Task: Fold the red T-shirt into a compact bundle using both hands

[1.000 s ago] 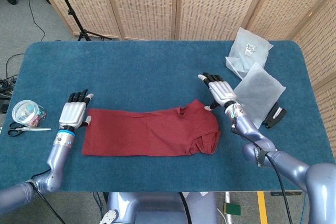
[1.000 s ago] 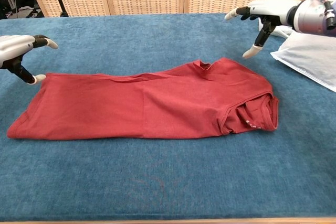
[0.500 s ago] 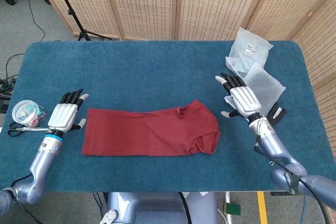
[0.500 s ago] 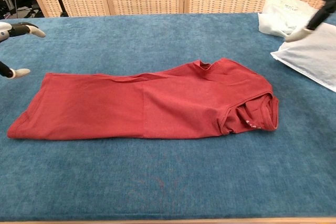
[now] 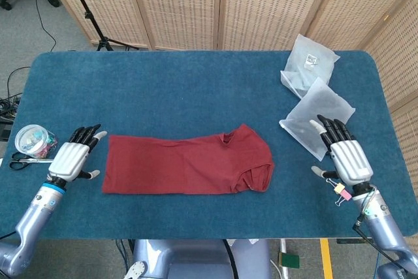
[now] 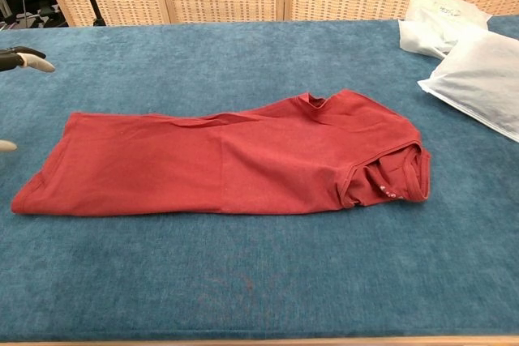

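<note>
Lying flat at the frame center, the red T-shirt [image 5: 186, 164] is folded lengthwise; left hand [image 5: 70, 159] and right hand [image 5: 346, 157] hover apart from it, fingers spread, holding nothing.

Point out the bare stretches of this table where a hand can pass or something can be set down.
Widest bare patch: the far blue cloth between the red T-shirt and the screens. A narrower strip runs along the near edge before the shirt. Crowded: the right end, with plastic bags, a clip and the right hand; the left edge, with left hand, jar and scissors.
</note>
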`<state>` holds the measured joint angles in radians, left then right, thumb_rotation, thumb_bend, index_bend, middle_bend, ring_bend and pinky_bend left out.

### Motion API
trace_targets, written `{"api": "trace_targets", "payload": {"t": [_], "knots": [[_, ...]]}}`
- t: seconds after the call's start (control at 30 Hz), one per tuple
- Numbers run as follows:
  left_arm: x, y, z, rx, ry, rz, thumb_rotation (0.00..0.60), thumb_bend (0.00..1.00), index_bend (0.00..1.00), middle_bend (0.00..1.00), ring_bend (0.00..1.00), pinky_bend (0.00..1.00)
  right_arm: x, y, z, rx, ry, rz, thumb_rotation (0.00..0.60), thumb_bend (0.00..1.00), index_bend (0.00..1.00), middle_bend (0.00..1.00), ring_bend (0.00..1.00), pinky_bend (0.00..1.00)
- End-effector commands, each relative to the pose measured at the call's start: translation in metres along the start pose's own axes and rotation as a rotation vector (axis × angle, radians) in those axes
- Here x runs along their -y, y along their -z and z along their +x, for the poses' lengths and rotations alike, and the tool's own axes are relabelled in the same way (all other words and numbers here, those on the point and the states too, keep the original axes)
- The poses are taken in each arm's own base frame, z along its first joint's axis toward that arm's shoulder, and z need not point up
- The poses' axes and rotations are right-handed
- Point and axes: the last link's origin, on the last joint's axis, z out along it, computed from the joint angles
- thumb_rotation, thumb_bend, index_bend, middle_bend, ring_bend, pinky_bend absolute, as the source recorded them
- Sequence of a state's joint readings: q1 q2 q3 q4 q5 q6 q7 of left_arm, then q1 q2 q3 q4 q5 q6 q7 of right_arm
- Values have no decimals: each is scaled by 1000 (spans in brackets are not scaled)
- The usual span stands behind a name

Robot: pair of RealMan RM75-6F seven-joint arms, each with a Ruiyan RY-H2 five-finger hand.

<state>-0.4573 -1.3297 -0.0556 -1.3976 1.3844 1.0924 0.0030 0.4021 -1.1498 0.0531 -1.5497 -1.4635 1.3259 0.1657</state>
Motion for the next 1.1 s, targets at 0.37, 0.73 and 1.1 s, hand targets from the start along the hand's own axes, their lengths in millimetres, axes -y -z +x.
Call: {"api": "trace_targets", "payload": {"t": [0.37, 0.73, 1.1], "knots": [[-27, -64, 11, 91, -36, 125, 600, 308, 176, 0, 0, 0, -11, 55, 10, -97, -44, -3, 600, 0, 0, 0, 0, 0], [-38, -85, -2, 164, -41, 195, 600, 318, 291, 0, 0, 0, -11, 60, 14, -108, -59, 17, 600, 0, 0, 0, 0, 0], [-37, -102, -16, 189, -49, 233, 600, 329, 318, 0, 0, 0, -12, 58, 12, -101, -62, 13, 600, 0, 0, 0, 0, 0]]}}
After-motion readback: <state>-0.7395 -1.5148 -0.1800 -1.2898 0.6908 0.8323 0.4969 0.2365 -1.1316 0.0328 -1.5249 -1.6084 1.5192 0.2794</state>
